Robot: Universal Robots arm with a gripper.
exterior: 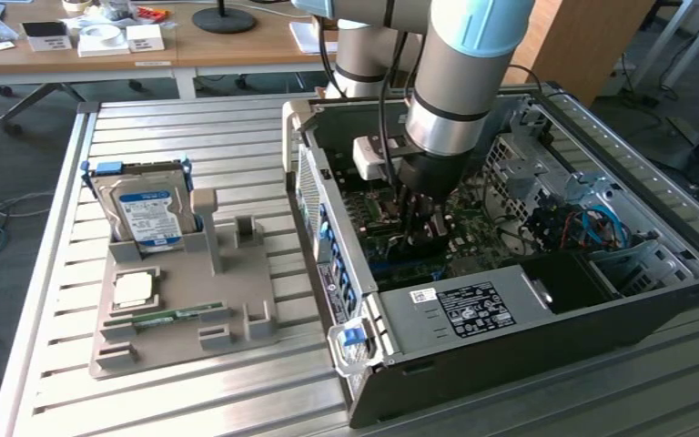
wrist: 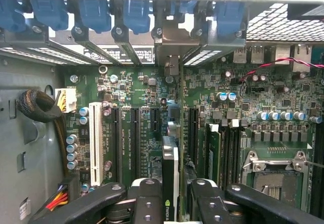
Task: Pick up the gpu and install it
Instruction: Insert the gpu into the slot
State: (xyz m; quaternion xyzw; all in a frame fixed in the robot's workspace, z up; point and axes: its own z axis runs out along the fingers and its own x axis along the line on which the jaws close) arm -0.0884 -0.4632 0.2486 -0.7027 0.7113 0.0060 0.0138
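1. The arm reaches down into the open computer case [exterior: 544,273], which lies on its side on the slatted metal table [exterior: 204,391], at the exterior view's right.
2. In the wrist view the gripper [wrist: 170,198] pinches the gpu [wrist: 170,173] edge-on between its 2 black fingers [wrist: 147,201], pressed against the card's 2 faces.
3. The gpu stands upright over the motherboard [wrist: 243,97], in line with the dark expansion slots [wrist: 135,138] and a few slots away from the white slot [wrist: 94,140]. Whether its edge is seated in a slot I cannot tell.
4. The card's far end points toward the row of blue bracket clips [wrist: 131,14] along the case's rear wall.
5. In the exterior view the gripper [exterior: 426,228] sits low among the boards inside the case.
6. At the exterior view's left, a grey holder tray [exterior: 179,337] carries a hard drive [exterior: 149,214] standing upright, a memory stick [exterior: 177,316] lying flat and a square processor chip [exterior: 135,289].
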